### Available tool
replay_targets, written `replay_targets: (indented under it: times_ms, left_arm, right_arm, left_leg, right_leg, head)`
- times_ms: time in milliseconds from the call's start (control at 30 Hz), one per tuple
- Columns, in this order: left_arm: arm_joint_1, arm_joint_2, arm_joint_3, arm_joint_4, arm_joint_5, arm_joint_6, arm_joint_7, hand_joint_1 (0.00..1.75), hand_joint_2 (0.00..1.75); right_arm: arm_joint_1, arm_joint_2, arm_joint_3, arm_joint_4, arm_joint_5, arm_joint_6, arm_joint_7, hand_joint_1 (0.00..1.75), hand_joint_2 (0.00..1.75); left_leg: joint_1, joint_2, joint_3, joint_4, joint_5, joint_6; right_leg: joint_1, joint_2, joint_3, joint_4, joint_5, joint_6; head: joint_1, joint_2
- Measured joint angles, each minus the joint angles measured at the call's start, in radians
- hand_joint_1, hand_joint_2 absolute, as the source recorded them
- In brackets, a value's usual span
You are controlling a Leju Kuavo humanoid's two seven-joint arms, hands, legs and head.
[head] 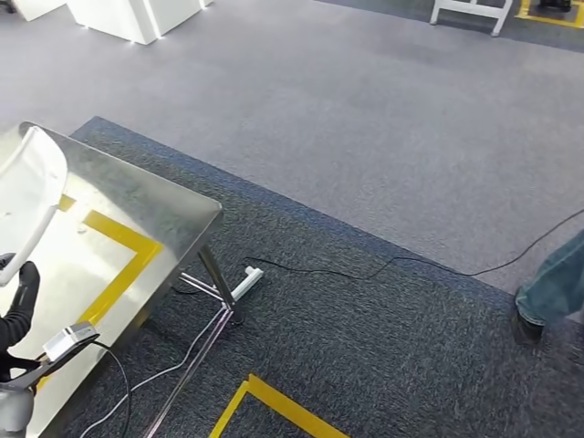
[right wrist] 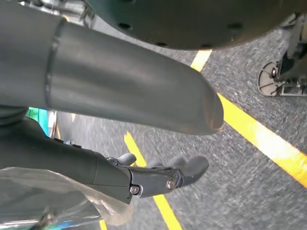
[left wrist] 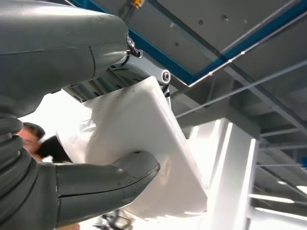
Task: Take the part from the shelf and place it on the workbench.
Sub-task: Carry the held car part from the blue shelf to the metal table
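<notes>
- Now the white part (head: 27, 196) is held in the left hand (left wrist: 90, 158), thumb under it and fingers over it, raised above the near end of the workbench (head: 158, 214).
- It is best lowered slowly and level onto bare steel inside the yellow tape (head: 120, 265) on the workbench, and let go only once it rests flat.
- The right hand (right wrist: 159, 175) is seen beside the workbench with fingers nearly straight and nothing in it.
- The part is seen as a smooth, glossy white shell with rounded corners and a curved lip.
</notes>
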Motion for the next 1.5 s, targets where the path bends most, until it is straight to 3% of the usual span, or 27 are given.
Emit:
replay_targets:
  times_ms: [33, 67, 100, 167, 233, 267, 333, 400, 467, 533, 567, 633, 700, 767, 833, 900, 967, 1033, 1067, 1100, 1133, 1200, 1267, 1333, 1400, 1467, 1500]
  left_arm:
    - [0.001, 0.000, -0.002, 0.000, -0.002, 0.000, 0.002, 1.75, 1.75]
    - [0.002, 0.001, -0.003, 0.000, -0.003, 0.000, 0.004, 1.75, 1.75]
    - [0.002, 0.001, -0.004, 0.000, -0.005, 0.000, 0.006, 1.75, 1.75]
    - [0.001, 0.003, -0.006, 0.000, -0.007, 0.000, 0.008, 1.75, 1.75]
    - [0.000, 0.006, -0.009, 0.000, -0.007, 0.000, 0.011, 1.75, 1.75]
    - [0.000, 0.008, -0.010, 0.000, -0.008, 0.000, 0.014, 1.75, 1.75]
    - [0.003, 0.010, -0.011, 0.000, -0.008, 0.000, 0.019, 1.75, 1.75]
    - [0.004, 0.012, -0.013, -0.001, -0.009, 0.000, 0.024, 1.75, 1.75]
    - [0.004, 0.012, -0.016, -0.001, -0.011, 0.001, 0.030, 1.75, 1.75]
    - [0.005, 0.012, -0.019, -0.001, -0.014, 0.000, 0.034, 1.75, 1.75]
    - [0.006, 0.012, -0.020, -0.001, -0.015, 0.000, 0.036, 1.75, 1.75]
    - [0.006, 0.013, -0.023, -0.001, -0.017, 0.000, 0.044, 1.75, 1.75]
    - [0.006, 0.017, -0.027, -0.001, -0.018, 0.000, 0.054, 1.75, 1.75]
    - [0.005, 0.021, -0.030, -0.001, -0.019, 0.000, 0.062, 1.75, 1.75]
    - [0.008, 0.025, -0.033, -0.001, -0.022, 0.000, 0.066, 1.75, 1.75]
    - [0.010, 0.029, -0.035, -0.001, -0.025, 0.000, 0.071, 1.75, 1.75]
    - [0.008, 0.032, -0.037, -0.001, -0.026, 0.000, 0.075, 1.75, 1.75]
    - [0.008, 0.034, -0.039, -0.001, -0.027, 0.000, 0.076, 1.75, 1.75]
    - [0.010, 0.034, -0.040, -0.001, -0.027, 0.000, 0.077, 1.75, 1.75]
    - [0.011, 0.034, -0.041, -0.001, -0.027, 0.000, 0.077, 1.75, 1.75]
    - [0.011, 0.034, -0.042, -0.001, -0.027, 0.000, 0.077, 1.75, 1.75]
    - [0.010, 0.036, -0.044, -0.001, -0.027, 0.000, 0.077, 1.75, 1.75]
    - [0.008, 0.038, -0.046, -0.001, -0.027, 0.000, 0.078, 1.75, 1.75]
    - [0.010, 0.039, -0.047, -0.002, -0.027, 0.000, 0.079, 1.75, 1.75]
    - [0.011, 0.040, -0.047, -0.002, -0.027, 0.000, 0.081, 1.75, 1.75]
    - [0.010, 0.041, -0.047, -0.002, -0.027, 0.000, 0.082, 1.75, 1.75]
    - [0.010, 0.040, -0.047, -0.002, -0.027, 0.000, 0.083, 1.75, 1.75]
  right_arm:
    - [0.000, 0.000, 0.000, 0.000, 0.000, 0.000, 0.000, 0.00, 0.00]
    - [0.000, 0.000, 0.000, 0.000, 0.000, 0.000, 0.001, 0.00, 0.00]
    - [0.000, 0.000, 0.000, 0.000, 0.000, 0.000, 0.001, 0.00, 0.00]
    - [-0.002, 0.000, 0.000, 0.000, 0.000, 0.000, 0.001, 0.00, 0.00]
    - [-0.002, 0.000, 0.000, 0.000, 0.001, 0.000, 0.001, 0.00, 0.00]
    - [-0.003, 0.000, 0.000, 0.000, 0.001, 0.000, 0.001, 0.00, 0.00]
    - [-0.006, 0.000, 0.000, 0.000, 0.001, 0.000, 0.002, 0.00, 0.00]
    - [-0.008, 0.000, 0.000, 0.000, 0.001, 0.000, 0.002, 0.00, 0.00]
    - [-0.007, -0.001, 0.000, 0.000, 0.001, 0.000, 0.001, 0.00, 0.00]
    - [-0.003, -0.001, 0.000, 0.000, 0.000, 0.000, 0.001, 0.00, 0.00]
    - [-0.001, -0.001, 0.000, 0.000, 0.000, 0.000, 0.002, 0.00, 0.00]
    - [0.000, -0.001, 0.000, 0.000, 0.000, 0.000, 0.002, 0.00, 0.00]
    - [-0.001, -0.001, 0.000, 0.000, 0.000, 0.000, 0.002, 0.00, 0.00]
    - [-0.002, -0.001, 0.000, 0.000, -0.001, 0.001, 0.002, 0.00, 0.00]
    - [-0.001, -0.001, 0.000, 0.000, -0.001, 0.001, 0.003, 0.00, 0.00]
    - [-0.001, -0.001, 0.000, 0.000, -0.001, 0.000, 0.003, 0.00, 0.00]
    - [-0.001, -0.002, 0.000, 0.000, -0.001, 0.000, 0.002, 0.00, 0.00]
    - [0.000, -0.002, 0.000, 0.000, -0.001, 0.000, 0.002, 0.00, 0.00]
    - [0.001, -0.002, 0.000, 0.000, -0.002, 0.000, 0.002, 0.00, 0.00]
    - [0.000, -0.002, 0.000, 0.000, -0.002, 0.000, 0.003, 0.00, 0.00]
    - [0.000, -0.002, 0.000, 0.000, -0.002, 0.000, 0.003, 0.00, 0.00]
    - [-0.002, -0.002, 0.000, 0.000, -0.002, 0.000, 0.002, 0.00, 0.00]
    - [-0.003, -0.002, 0.000, 0.000, -0.002, 0.000, 0.002, 0.00, 0.00]
    - [-0.004, -0.002, 0.000, 0.000, -0.002, 0.001, 0.004, 0.00, 0.00]
    - [-0.005, -0.002, 0.000, 0.000, -0.002, 0.001, 0.005, 0.00, 0.00]
    - [-0.006, -0.002, 0.001, 0.000, -0.001, 0.001, 0.006, 0.00, 0.00]
    - [-0.005, -0.002, 0.001, 0.000, -0.001, 0.001, 0.006, 0.00, 0.00]
  left_leg:
    - [0.001, 0.003, -0.015, 0.032, -0.005, 0.000]
    - [0.001, 0.006, -0.013, 0.027, 0.009, 0.001]
    - [0.001, 0.011, 0.009, -0.016, 0.039, 0.004]
    - [-0.007, 0.049, 0.079, -0.151, 0.097, 0.016]
    - [-0.018, 0.083, 0.118, -0.230, 0.112, 0.029]
    - [-0.023, 0.083, 0.118, -0.236, 0.106, 0.034]
    - [-0.019, 0.059, 0.119, -0.245, 0.111, 0.043]
    - [-0.012, 0.035, 0.125, -0.256, 0.117, 0.054]
    - [-0.008, 0.012, 0.126, -0.260, 0.119, 0.060]
    - [-0.007, -0.015, 0.125, -0.259, 0.119, 0.062]
    - [-0.007, -0.030, 0.125, -0.258, 0.119, 0.062]
    - [-0.006, -0.060, 0.127, -0.256, 0.118, 0.059]
    - [-0.006, -0.085, 0.123, -0.249, 0.115, 0.052]
    - [-0.003, -0.109, 0.112, -0.245, 0.118, 0.039]
    - [0.001, -0.131, 0.104, -0.246, 0.122, 0.025]
    - [-0.001, -0.095, 0.088, -0.215, 0.104, 0.015]
    - [-0.003, -0.028, 0.038, -0.109, 0.050, 0.007]
    - [0.000, -0.001, -0.020, 0.010, 0.007, 0.002]
    - [0.001, 0.004, -0.029, 0.029, 0.010, 0.001]
    - [0.002, 0.007, -0.019, 0.010, 0.031, 0.002]
    - [0.001, 0.015, 0.009, -0.044, 0.065, 0.004]
    - [-0.008, 0.063, 0.078, -0.176, 0.113, 0.015]
    - [-0.018, 0.095, 0.108, -0.236, 0.118, 0.027]
    - [-0.018, 0.075, 0.107, -0.241, 0.114, 0.036]
    - [-0.012, 0.050, 0.109, -0.248, 0.116, 0.045]
    - [-0.009, 0.027, 0.111, -0.251, 0.117, 0.053]
    - [-0.009, 0.015, 0.110, -0.251, 0.117, 0.055]
  right_leg:
    - [0.001, -0.015, 0.001, 0.000, -0.002, -0.001]
    - [0.003, -0.029, 0.003, 0.000, -0.004, -0.001]
    - [0.004, -0.042, 0.007, 0.000, -0.007, -0.001]
    - [0.008, -0.067, 0.016, 0.000, -0.014, 0.003]
    - [0.014, -0.088, 0.021, 0.000, -0.021, 0.011]
    - [0.016, -0.100, 0.023, -0.001, -0.023, 0.016]
    - [0.016, -0.114, 0.029, -0.003, -0.029, 0.026]
    - [0.014, -0.068, 0.014, 0.037, -0.059, 0.037]
    - [0.011, -0.004, -0.047, 0.154, -0.116, 0.043]
    - [0.011, 0.012, -0.109, 0.263, -0.147, 0.044]
    - [0.011, 0.014, -0.120, 0.272, -0.135, 0.045]
    - [0.008, 0.029, -0.085, 0.176, -0.059, 0.043]
    - [0.000, 0.087, -0.030, 0.051, -0.007, 0.040]
    - [-0.003, 0.123, -0.007, 0.006, -0.005, 0.034]
    - [-0.003, 0.099, -0.002, -0.001, -0.003, 0.024]
    - [-0.005, 0.068, 0.007, -0.009, -0.001, 0.012]
    - [-0.004, 0.036, 0.014, -0.013, -0.004, 0.004]
    - [-0.001, 0.002, 0.018, -0.013, -0.010, 0.001]
    - [-0.001, -0.014, 0.021, -0.013, -0.013, 0.001]
    - [0.000, -0.028, 0.024, -0.013, -0.016, 0.002]
    - [0.000, -0.042, 0.029, -0.013, -0.020, 0.003]
    - [0.004, -0.065, 0.039, -0.012, -0.030, 0.011]
    - [0.011, -0.087, 0.045, -0.013, -0.039, 0.022]
    - [0.014, -0.107, 0.052, -0.016, -0.045, 0.032]
    - [0.011, -0.074, 0.046, 0.006, -0.068, 0.041]
    - [0.007, -0.013, -0.003, 0.104, -0.120, 0.045]
    - [0.006, 0.002, -0.041, 0.172, -0.147, 0.046]
  head:
    - [0.000, 0.000]
    - [0.000, 0.000]
    - [0.000, 0.000]
    - [0.000, 0.000]
    - [0.001, 0.000]
    - [0.002, 0.000]
    - [0.004, 0.000]
    - [0.010, 0.000]
    - [0.017, 0.000]
    - [0.018, 0.000]
    - [0.018, 0.000]
    - [0.019, 0.000]
    - [0.017, 0.000]
    - [0.017, 0.000]
    - [0.017, 0.000]
    - [0.012, 0.000]
    - [0.006, 0.000]
    - [0.005, 0.000]
    - [0.005, 0.000]
    - [0.005, 0.000]
    - [0.005, 0.000]
    - [0.005, 0.000]
    - [0.005, 0.000]
    - [0.007, 0.000]
    - [0.010, 0.000]
    - [0.014, 0.000]
    - [0.015, 0.000]
